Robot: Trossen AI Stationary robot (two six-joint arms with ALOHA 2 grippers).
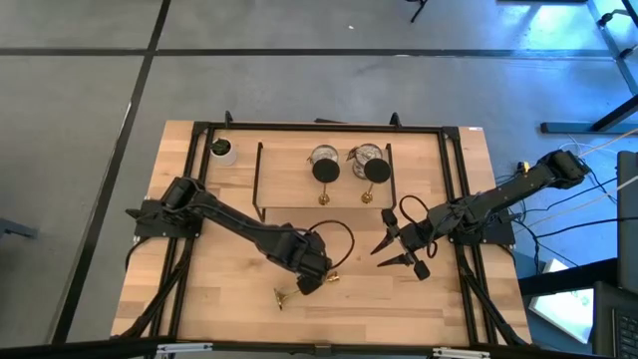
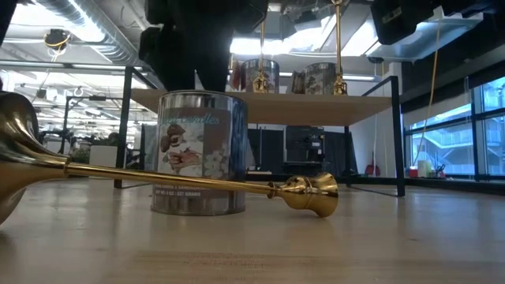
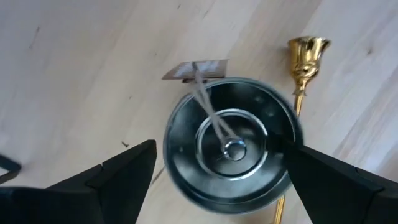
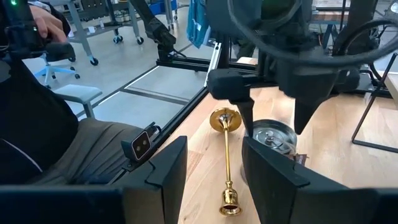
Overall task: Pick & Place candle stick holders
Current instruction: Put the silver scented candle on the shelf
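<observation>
A squat silvery cup stands upright on the table, its labelled wall facing the low view. My left gripper hangs open just above it and points down, one finger on each side of the rim, clear of it. A gold candle stick holder lies on its side beside the cup, its flared disc end toward the near left. My right gripper waits open over the table's right half, with nothing between its fingers.
A black wire rack carries a raised wooden shelf at the back. On it stand two silvery cups, each with a gold stick upright beside it. A small white pot with a plant is at the far left. A small brown tag lies by the cup.
</observation>
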